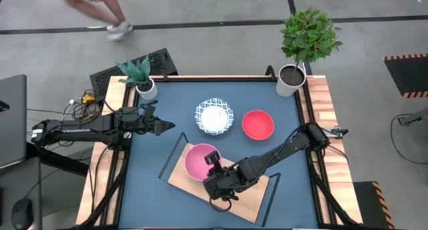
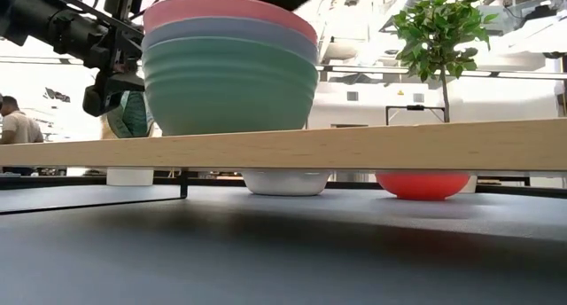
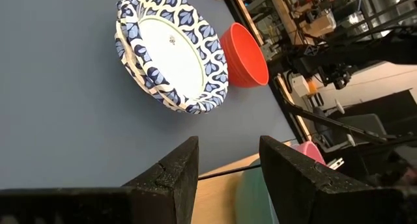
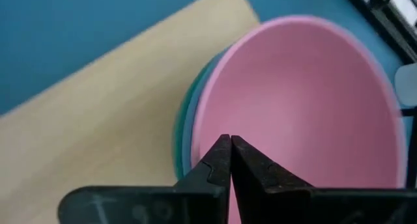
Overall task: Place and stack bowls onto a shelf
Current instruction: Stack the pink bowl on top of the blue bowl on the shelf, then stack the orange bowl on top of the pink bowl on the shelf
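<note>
The flat rectangular light-wood shelf with thin black metal frame ends (image 1: 251, 200) lies on the dark blue desk (image 1: 167, 150) at its near middle, its long axis running diagonally from the left, farther side toward the near right. On the shelf's left end stands a stack of round bowls, all mouth up: a pale pink bowl (image 1: 201, 160) on top, a greyish-blue one (image 2: 232, 37) beneath it and a teal-green one (image 2: 230, 94) at the bottom, nested so that only their rims and sides show in the low view. The right gripper (image 1: 212, 158) hangs over the near right edge of this stack, its fingers (image 4: 229, 160) pressed together with nothing between them, tips just above the pink bowl's rim. Beyond the shelf, near the desk's middle, the white bowls with blue patterned rims (image 1: 215, 116) sit nested on the desk, mouth up, and just to their right, apart from them, rests a red round bowl (image 1: 257, 124), also upright. The left gripper (image 1: 166, 127) waits at the left side of the desk, pointing right toward the patterned bowls, its fingers (image 3: 174, 172) apart and empty. Two white pots with green plants (image 1: 146, 88) stand at the far corners.
</note>
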Controlling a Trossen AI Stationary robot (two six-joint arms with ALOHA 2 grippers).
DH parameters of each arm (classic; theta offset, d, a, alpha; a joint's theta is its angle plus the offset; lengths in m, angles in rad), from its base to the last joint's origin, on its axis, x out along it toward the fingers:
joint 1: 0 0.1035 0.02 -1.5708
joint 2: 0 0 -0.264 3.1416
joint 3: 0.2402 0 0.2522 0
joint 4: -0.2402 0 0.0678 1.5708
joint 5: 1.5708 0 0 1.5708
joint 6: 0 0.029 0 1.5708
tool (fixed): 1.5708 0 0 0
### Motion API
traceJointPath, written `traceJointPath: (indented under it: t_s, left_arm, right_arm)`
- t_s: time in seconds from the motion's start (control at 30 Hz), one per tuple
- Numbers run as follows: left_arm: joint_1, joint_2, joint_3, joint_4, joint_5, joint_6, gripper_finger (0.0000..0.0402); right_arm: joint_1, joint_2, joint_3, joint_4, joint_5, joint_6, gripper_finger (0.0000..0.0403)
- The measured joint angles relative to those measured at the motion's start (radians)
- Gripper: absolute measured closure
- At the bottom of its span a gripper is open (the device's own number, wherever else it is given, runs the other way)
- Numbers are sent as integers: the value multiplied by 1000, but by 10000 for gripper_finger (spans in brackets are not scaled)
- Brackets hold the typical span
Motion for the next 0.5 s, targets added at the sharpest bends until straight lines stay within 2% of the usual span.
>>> traceJointPath:
  t_s: [0.2, 0.33, 0.5]
  left_arm:
    - [0, 0, 0, -3, 0, -8, 255]
    - [0, 0, 0, -5, 0, -8, 255]
    - [0, 0, 0, -6, 0, -6, 255]
  right_arm:
    - [13, 6, 1, 22, 47, -35, 383]
    - [15, -37, 6, -1, 131, -57, 361]
    - [-30, -124, 56, -108, 153, 66, 343]
